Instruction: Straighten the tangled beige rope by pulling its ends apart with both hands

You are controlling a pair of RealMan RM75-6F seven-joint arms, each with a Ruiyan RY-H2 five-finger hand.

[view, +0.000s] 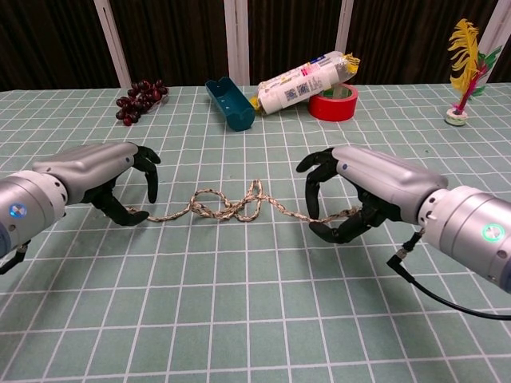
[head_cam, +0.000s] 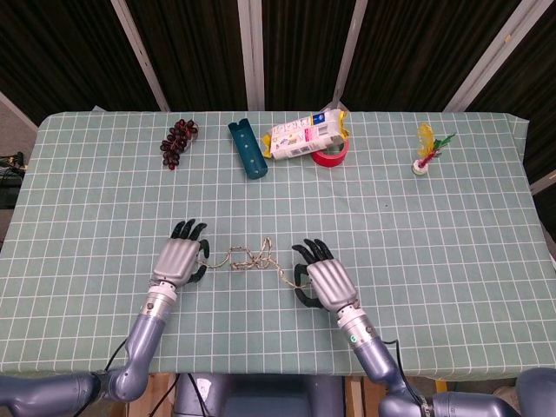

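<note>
The beige rope (head_cam: 248,258) (view: 231,206) lies on the green checked cloth with loose loops tangled at its middle. My left hand (head_cam: 178,259) (view: 92,171) arches over the rope's left end, and its thumb touches the cloth right at that end. My right hand (head_cam: 323,280) (view: 371,183) cups over the right end, which runs between the curved fingers and the thumb. A gap shows between fingers and thumb on my left hand only, and my right pinches the rope.
Along the far side sit dark grapes (head_cam: 176,142), a teal tray (head_cam: 248,149), a printed packet (head_cam: 304,136) on red tape (head_cam: 332,155), and a feathered toy (head_cam: 426,152). The table's front edge (head_cam: 261,372) lies just behind both wrists.
</note>
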